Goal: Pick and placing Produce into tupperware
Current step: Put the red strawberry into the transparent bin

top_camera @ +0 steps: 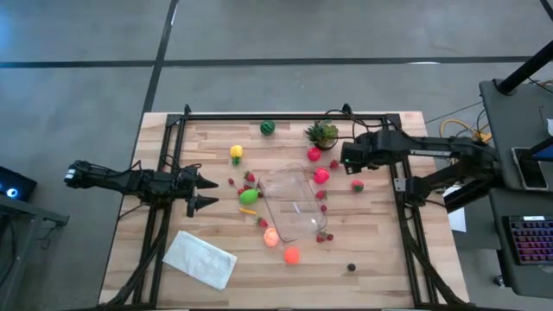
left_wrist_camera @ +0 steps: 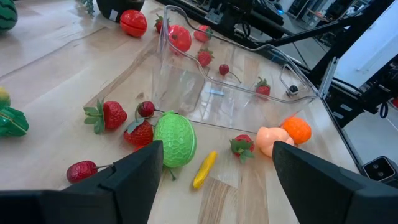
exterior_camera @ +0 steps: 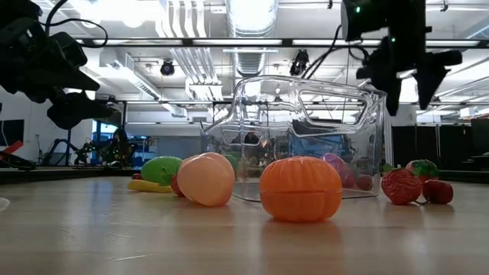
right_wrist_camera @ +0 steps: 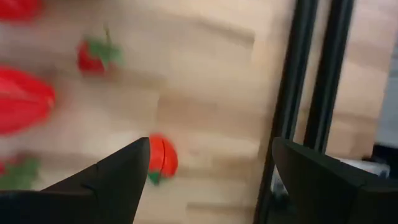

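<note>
**Hovering over a table of toy fruit, with the clear tub in the middle**

Standing here, I can find no brand, label or writing on any of the toy fruit.

The tub sits near the middle of the wooden table, see-through, with what looks like nothing inside it, though through the clear walls that is hard to be sure of. The toy fruit lies scattered around it. I count one striped dark green melon at the far edge, one yellow piece, one lime green fruit with a small yellow banana just beside it, one pale peach piece touching the tub's near corner, and one orange near that. On the right side of the tub are two pink-red pieces and one red-and-green piece. Small strawberries are dotted all around; I make out roughly ten, but some are too tiny to count with confidence.

The left gripper hangs over the table's left side, fingers spread apart and holding nothing, pointed at the lime green fruit. The right gripper hangs over the far right part, next to a little potted plant, its fingers also spread and empty.

One white folded cloth lies at the near left corner.
</note>
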`<move>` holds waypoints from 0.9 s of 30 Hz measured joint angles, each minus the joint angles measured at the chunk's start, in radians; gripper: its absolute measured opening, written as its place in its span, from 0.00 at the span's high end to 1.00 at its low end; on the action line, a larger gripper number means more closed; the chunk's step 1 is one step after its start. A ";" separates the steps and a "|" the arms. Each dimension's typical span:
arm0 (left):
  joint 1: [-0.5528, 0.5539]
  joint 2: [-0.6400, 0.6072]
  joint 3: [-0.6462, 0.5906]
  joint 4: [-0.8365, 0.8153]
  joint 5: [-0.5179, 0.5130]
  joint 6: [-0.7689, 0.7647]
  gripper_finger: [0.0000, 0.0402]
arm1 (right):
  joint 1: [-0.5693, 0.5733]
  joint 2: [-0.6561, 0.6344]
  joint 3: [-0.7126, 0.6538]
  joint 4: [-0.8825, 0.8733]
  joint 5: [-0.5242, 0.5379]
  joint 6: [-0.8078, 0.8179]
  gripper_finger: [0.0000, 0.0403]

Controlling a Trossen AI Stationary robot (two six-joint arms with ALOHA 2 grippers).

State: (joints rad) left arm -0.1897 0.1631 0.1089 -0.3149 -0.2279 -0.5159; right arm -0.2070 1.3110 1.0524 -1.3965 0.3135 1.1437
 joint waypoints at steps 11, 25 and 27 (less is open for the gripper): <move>0.000 0.001 0.000 0.000 0.000 0.000 0.28 | -0.003 0.015 -0.061 0.059 -0.085 -0.067 0.18; 0.000 0.000 0.000 0.000 0.000 0.000 0.28 | 0.015 0.029 -0.049 0.208 -0.182 -0.127 0.18; 0.000 0.000 0.000 0.000 0.000 0.000 0.28 | 0.014 0.029 -0.053 0.205 -0.202 -0.131 0.18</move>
State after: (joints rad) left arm -0.1898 0.1631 0.1089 -0.3149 -0.2279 -0.5159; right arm -0.1928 1.3399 0.9998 -1.1912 0.1118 1.0131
